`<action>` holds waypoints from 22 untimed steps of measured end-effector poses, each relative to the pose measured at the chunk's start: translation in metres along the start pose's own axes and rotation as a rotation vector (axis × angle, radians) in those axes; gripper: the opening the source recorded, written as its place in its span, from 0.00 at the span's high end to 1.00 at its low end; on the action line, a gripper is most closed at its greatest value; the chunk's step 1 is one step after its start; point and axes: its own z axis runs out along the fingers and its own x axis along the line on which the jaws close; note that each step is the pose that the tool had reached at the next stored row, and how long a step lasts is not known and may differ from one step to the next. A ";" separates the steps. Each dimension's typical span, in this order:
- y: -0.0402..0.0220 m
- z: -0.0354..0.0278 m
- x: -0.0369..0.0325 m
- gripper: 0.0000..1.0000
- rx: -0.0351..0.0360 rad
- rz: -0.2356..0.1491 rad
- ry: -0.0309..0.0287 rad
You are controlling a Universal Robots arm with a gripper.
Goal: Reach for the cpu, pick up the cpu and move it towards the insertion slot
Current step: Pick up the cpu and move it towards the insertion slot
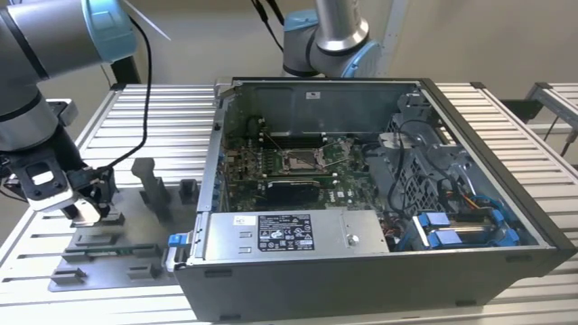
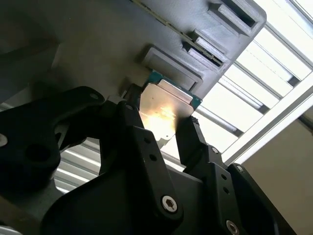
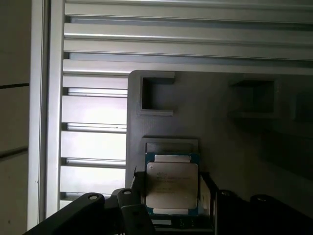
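gripper is down over the grey fixture plate at the exterior view's left, well apart from the case; black fingers sit against two opposite edges of the cpu, so we read them as clamped on it; an edge grip makes sense, it keeps contact off the flat top and the underside; we can't tell if the chip is clear of its pocket or sitting in it; cpu is a thin square, matte silver lid on a green board rim, glare patch on the lid in the second wrist view; plate is dull plastic with rectangular pockets and raised blocks, presumably to locate parts for repeatable picks; it lies on a ribbed aluminium table; slot is inside the open case, silvery frame round a dark centre on green board; we'd call reach done, grasp made, transfer not begun
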 end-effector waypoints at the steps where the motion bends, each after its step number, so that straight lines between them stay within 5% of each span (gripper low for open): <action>1: 0.0000 -0.0003 0.0000 1.00 0.0000 0.000 0.0001; 22: 0.0009 -0.0227 0.0000 1.00 0.0001 0.000 0.0001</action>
